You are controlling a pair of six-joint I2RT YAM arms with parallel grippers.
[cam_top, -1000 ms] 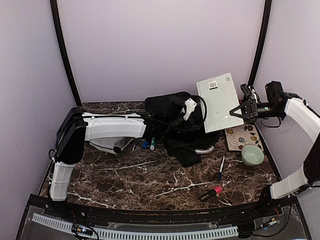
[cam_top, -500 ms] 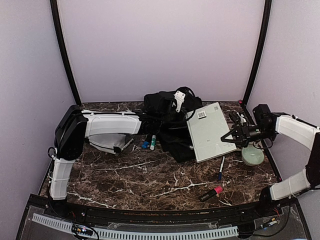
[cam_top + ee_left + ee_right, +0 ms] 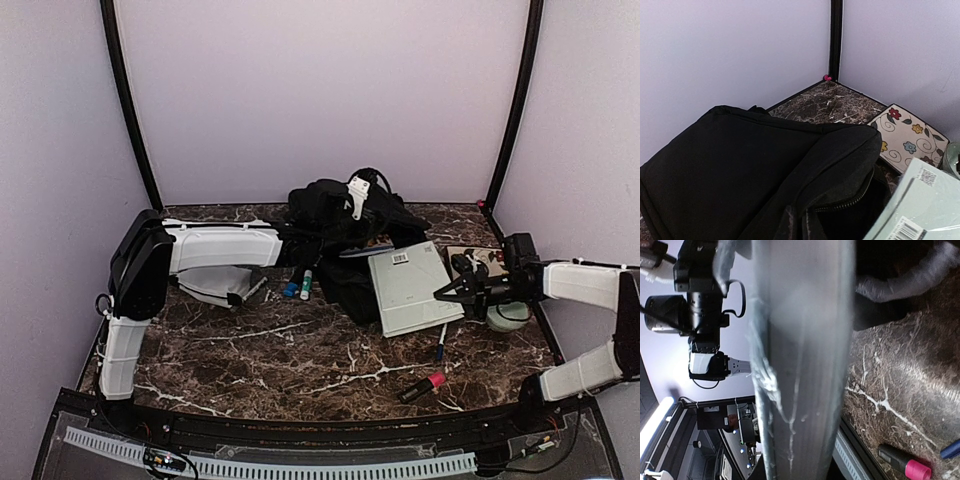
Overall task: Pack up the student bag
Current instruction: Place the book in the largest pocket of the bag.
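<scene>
The black student bag (image 3: 335,225) lies at the back centre with its zipped mouth (image 3: 850,200) facing right. My left gripper (image 3: 360,215) is shut on the bag's upper flap and holds it raised; its fingers are hidden in the fabric in the left wrist view. My right gripper (image 3: 446,292) is shut on the right edge of a pale green plastic-wrapped book (image 3: 405,290). The book is tilted low, its left edge at the bag's mouth. Its corner shows in the left wrist view (image 3: 920,210). It fills the right wrist view edge-on (image 3: 800,360).
A green bowl (image 3: 507,315) and a floral card (image 3: 480,262) lie under the right arm. A blue pen (image 3: 442,337) and a pink-and-black marker (image 3: 423,386) lie in front. Two small markers (image 3: 297,287) and a grey pouch (image 3: 225,288) lie by the left arm.
My right gripper has carried the book down and left, from high at the back right to low at the bag's mouth. My left gripper has lifted the bag's flap.
</scene>
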